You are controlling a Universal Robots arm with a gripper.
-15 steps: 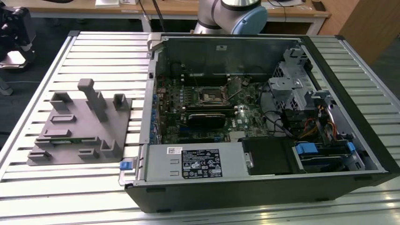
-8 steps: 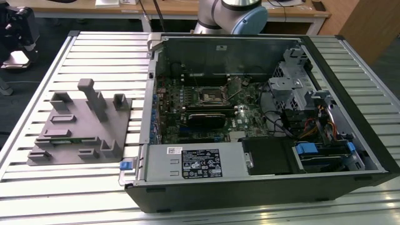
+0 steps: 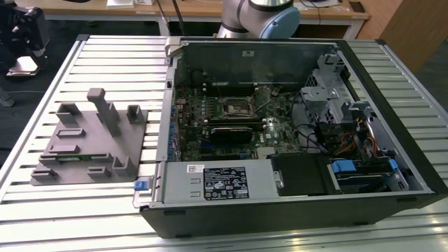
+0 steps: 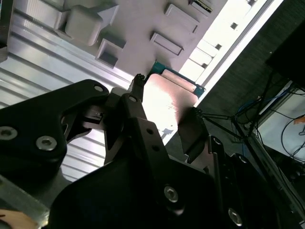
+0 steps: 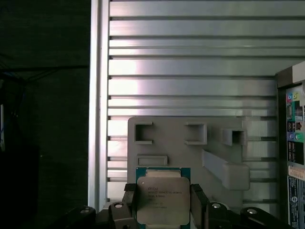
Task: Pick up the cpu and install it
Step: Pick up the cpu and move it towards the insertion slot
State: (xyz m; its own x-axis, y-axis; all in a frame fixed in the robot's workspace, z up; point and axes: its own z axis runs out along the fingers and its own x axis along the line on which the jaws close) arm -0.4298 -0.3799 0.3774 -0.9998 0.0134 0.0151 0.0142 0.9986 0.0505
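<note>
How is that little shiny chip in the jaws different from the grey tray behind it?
Size: the cpu is a small square; the grey tray is far wider. Surface: the cpu has a pale silvery top with a green rim; the grey tray is matte, with raised blocks and pockets. State: the cpu sits gripped between the jaws of the gripper; the grey tray lies on the slatted table. Both are straight-edged.

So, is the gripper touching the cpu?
Touching. In the first wrist view, the gripper clamps the cpu by two opposite edges, with no gap showing.

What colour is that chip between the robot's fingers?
Silvery cpu, green rim; clearest in first wrist view.
</note>
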